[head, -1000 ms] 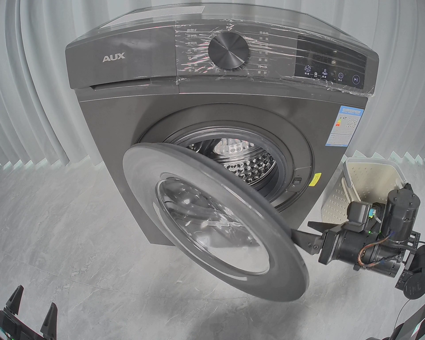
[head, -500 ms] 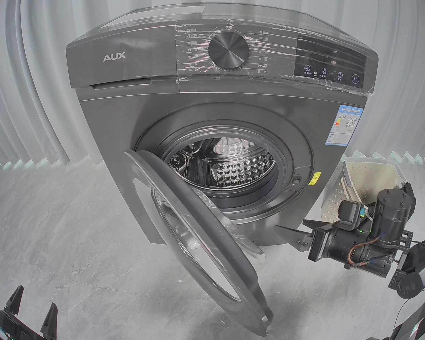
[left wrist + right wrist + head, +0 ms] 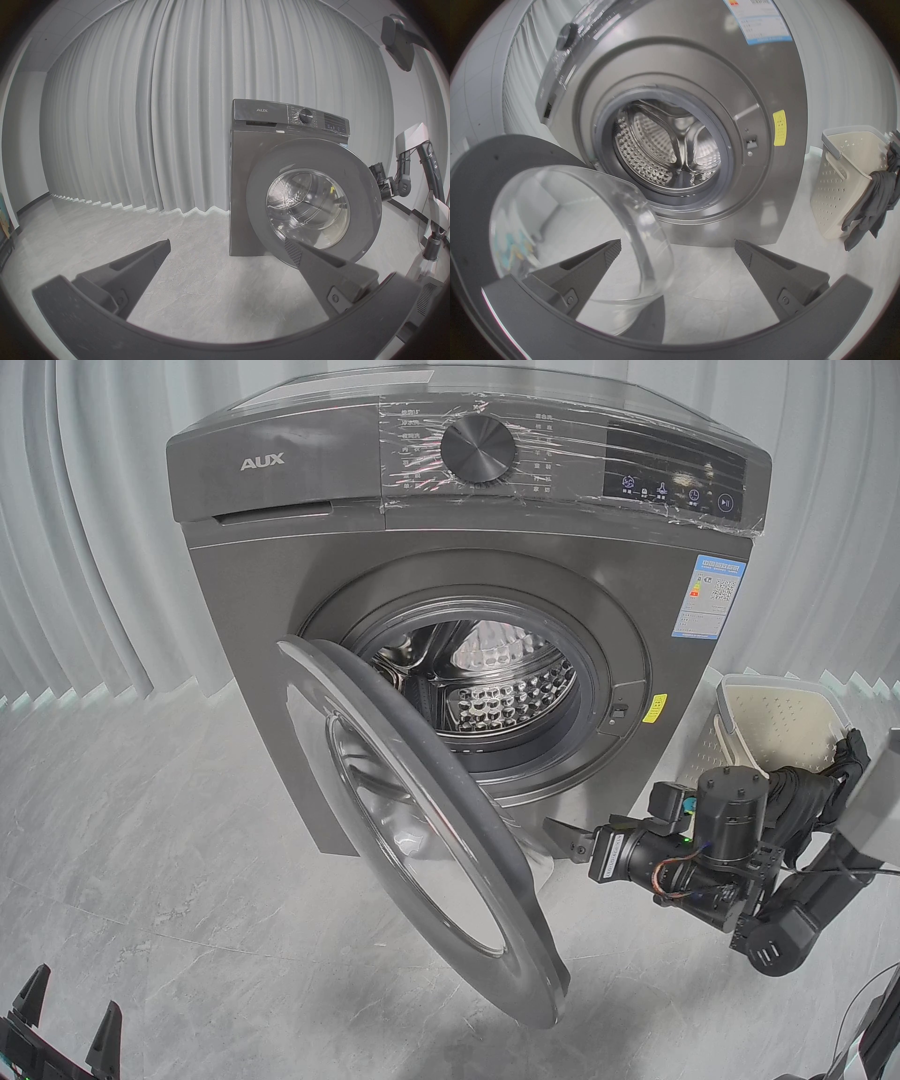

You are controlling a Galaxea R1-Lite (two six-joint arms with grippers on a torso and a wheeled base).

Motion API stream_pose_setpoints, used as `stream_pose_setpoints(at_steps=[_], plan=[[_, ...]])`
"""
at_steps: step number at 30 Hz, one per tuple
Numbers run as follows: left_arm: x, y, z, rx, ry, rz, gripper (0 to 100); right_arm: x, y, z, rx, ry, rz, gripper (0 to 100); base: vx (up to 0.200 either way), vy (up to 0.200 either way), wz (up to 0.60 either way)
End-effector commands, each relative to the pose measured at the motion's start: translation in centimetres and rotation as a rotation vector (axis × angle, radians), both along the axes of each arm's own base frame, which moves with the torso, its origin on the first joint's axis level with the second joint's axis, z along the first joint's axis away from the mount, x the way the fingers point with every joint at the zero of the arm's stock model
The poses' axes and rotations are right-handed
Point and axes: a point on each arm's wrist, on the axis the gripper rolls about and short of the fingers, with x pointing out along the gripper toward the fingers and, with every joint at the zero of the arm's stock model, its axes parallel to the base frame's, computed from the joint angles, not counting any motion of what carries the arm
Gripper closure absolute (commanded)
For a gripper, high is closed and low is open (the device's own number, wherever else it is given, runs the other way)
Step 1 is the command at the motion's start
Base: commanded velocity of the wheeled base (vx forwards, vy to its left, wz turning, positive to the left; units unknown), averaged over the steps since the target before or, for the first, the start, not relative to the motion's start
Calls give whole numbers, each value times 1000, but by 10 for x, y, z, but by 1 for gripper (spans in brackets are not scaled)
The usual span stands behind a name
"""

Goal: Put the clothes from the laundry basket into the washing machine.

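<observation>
The washing machine is seen standing on a grey tiled floor before a pale curtain. Its round door is swung wide open on the hinge at the robot's left, so that the perforated steel drum is laid bare; no clothing can be made out inside it. The cream laundry basket is set on the floor just beside the machine, on the robot's right. The clothes, a dark garment, are draped over the basket's rim and hang down its outer wall. The right gripper is held low in front of the machine, between the open door and the basket and near the door's lower edge without touching it. Its fingers are spread wide apart and nothing is gripped between them. The left gripper is kept low on the robot's left, well apart from the machine and pointed toward the door's outer face. It too is released, and nothing is held between its fingers.
</observation>
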Motion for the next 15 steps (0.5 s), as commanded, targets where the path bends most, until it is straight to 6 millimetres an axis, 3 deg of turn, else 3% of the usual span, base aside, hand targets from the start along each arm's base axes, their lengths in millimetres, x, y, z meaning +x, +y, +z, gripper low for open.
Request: stream_pose_setpoints(at_steps=[1, 8, 12, 15], plan=[[0, 0, -5, 0, 1, 0, 0, 20, 7, -40, -61, 53, -20, 0, 0, 0, 0], [0, 0, -5, 0, 1, 0, 0, 12, 14, -41, -51, 33, 16, 0, 0, 0, 0], [0, 0, -5, 0, 0, 0, 0, -4, 25, -36, -40, 22, 74, 0, 0, 0, 0], [0, 0, -5, 0, 1, 0, 0, -2, 27, -31, -23, -5, 74, 0, 0, 0, 0]])
